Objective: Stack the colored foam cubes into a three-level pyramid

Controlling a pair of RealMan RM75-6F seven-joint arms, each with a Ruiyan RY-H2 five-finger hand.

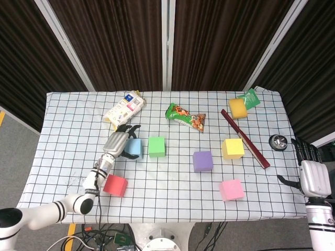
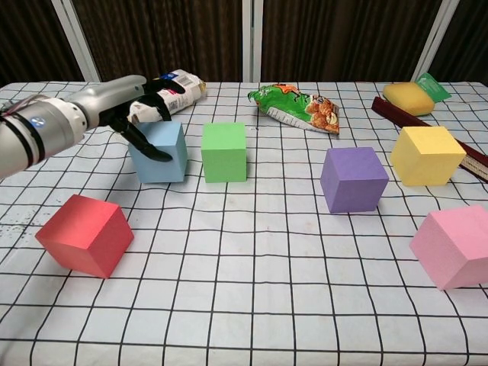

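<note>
Where the checkered cloth covers the worktop [image 1: 63, 172], six foam cubes sit apart, none stacked. Near the left edge lies the red cube [image 1: 115, 185], and behind it the blue cube [image 1: 134, 148] stands just beside the green cube [image 1: 156, 146]. Further right come the purple cube [image 1: 202, 161], the yellow cube [image 1: 233, 148] and, nearest the front edge, the pink cube [image 1: 231, 190]. The left robot hand [image 2: 141, 114] rests over the blue cube's top left side with fingers curled down its face — touching it, though a firm grasp cannot be told. The right robot hand [image 1: 312, 175] hangs off the right edge, released and holding nothing. At the back lie a white packet [image 1: 124, 109], a green snack bag [image 1: 186, 116], a dark red stick [image 1: 245, 138] and a yellow sponge [image 1: 238, 108] — with a small metal piece [image 1: 278, 141] beside the stick.
</note>
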